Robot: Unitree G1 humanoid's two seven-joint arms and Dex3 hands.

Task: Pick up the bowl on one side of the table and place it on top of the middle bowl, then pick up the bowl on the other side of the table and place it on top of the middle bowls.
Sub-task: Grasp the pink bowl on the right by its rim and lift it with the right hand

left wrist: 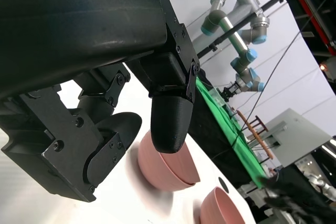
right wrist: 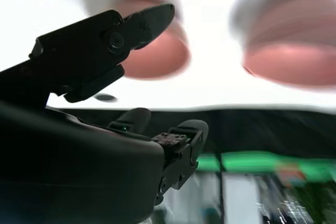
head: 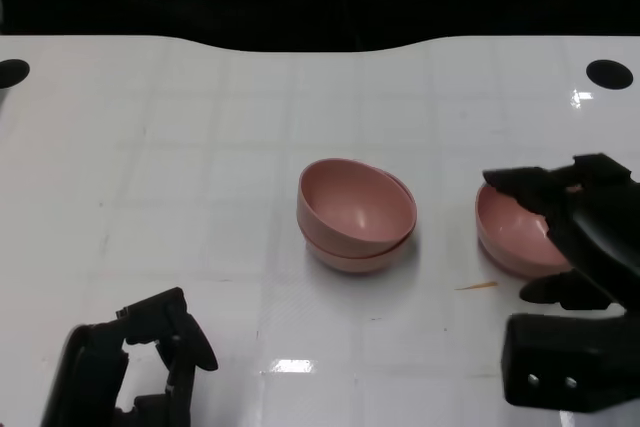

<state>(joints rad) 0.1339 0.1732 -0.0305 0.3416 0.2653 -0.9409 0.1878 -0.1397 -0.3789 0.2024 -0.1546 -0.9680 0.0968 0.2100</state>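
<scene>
White table (head: 180, 167): a tilted pink bowl sits in the middle bowl (head: 356, 209). Right of that stack, the side bowl (head: 515, 235) — right hand (head: 575, 232) spread over it, empty. Left hand (head: 150, 362) near, empty, fingers apart.

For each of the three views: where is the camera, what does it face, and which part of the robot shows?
Head view: high, looking down at the table; left hand and right hand show.
Left wrist view: behind the left hand, facing the stacked bowls.
Right wrist view: behind the right hand, turned upside down, facing blurred bowls.
Shared: the stacked bowls and the single bowl appear in all views.
</scene>
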